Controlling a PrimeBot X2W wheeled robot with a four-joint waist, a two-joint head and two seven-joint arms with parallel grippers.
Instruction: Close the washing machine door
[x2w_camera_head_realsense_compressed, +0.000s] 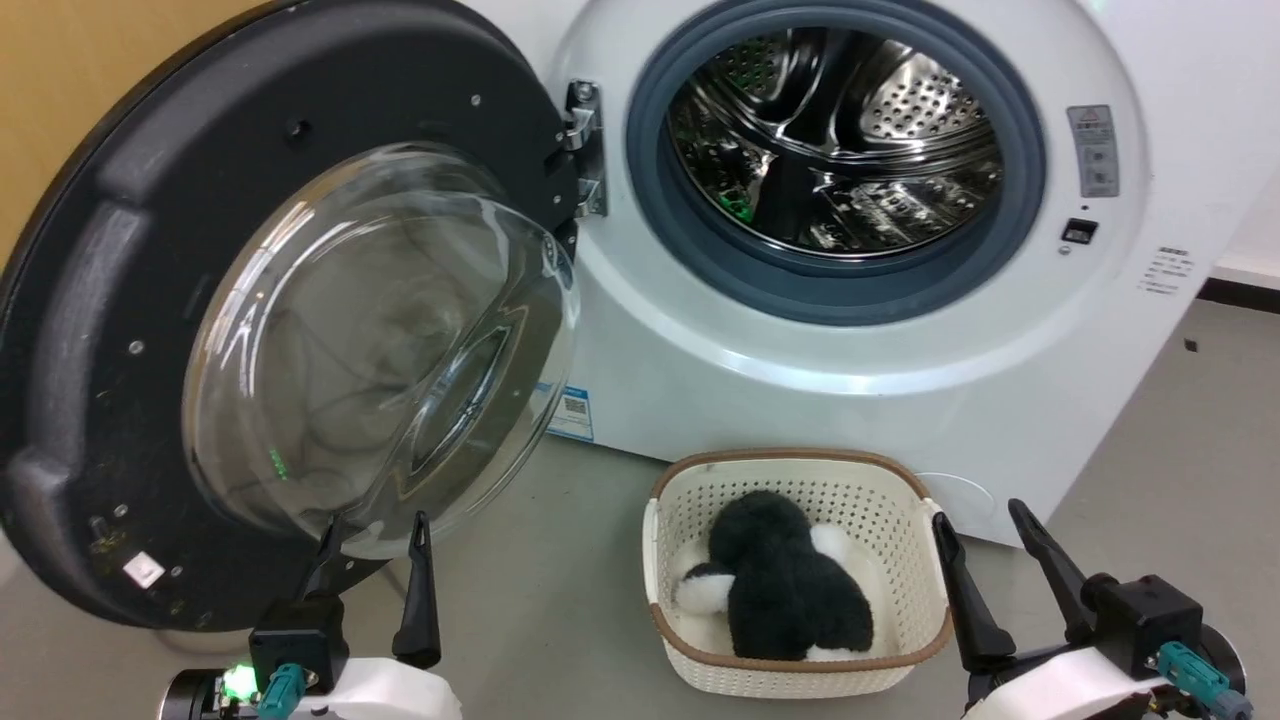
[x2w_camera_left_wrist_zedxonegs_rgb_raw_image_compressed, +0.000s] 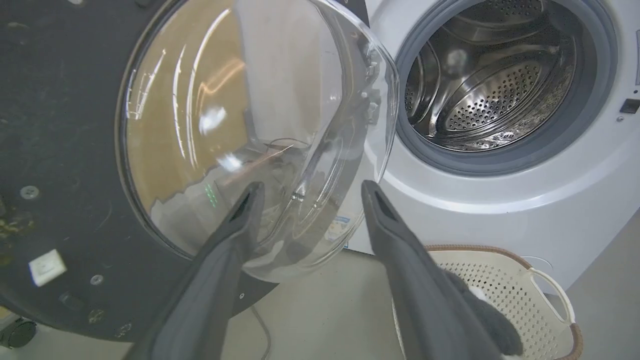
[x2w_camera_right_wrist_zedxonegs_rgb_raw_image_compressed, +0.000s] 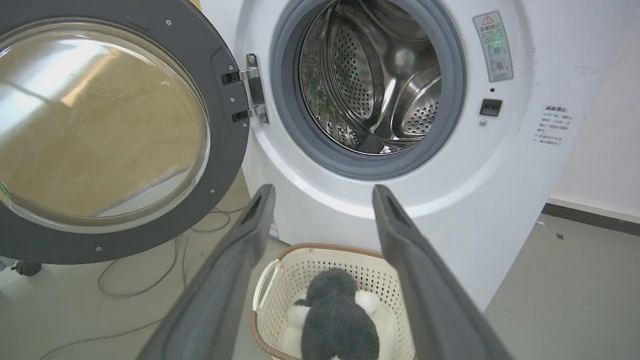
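Washing machine door (x2w_camera_head_realsense_compressed: 100, 330): open, hinged left of washing machine (x2w_camera_head_realsense_compressed: 800, 400) drum (x2w_camera_head_realsense_compressed: 840, 140).
Left gripper (x2w_camera_head_realsense_compressed: 378, 520): fingers apart, tips near door's lower glass.
Right gripper (x2w_camera_head_realsense_compressed: 978, 512): fingers apart, beside basket (x2w_camera_head_realsense_compressed: 790, 490).
Plush toy (x2w_camera_head_realsense_compressed: 785, 590): in basket.

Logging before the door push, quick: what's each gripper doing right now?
Left gripper: open, holding nothing, fingers in front of the washing machine door.
Right gripper: open, holding nothing, beside the basket.

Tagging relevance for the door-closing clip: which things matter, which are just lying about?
Job: washing machine door, swung open; washing machine; left gripper, open, near the door glass.
Lying about: cream basket; black-and-white plush toy in it; floor cable.
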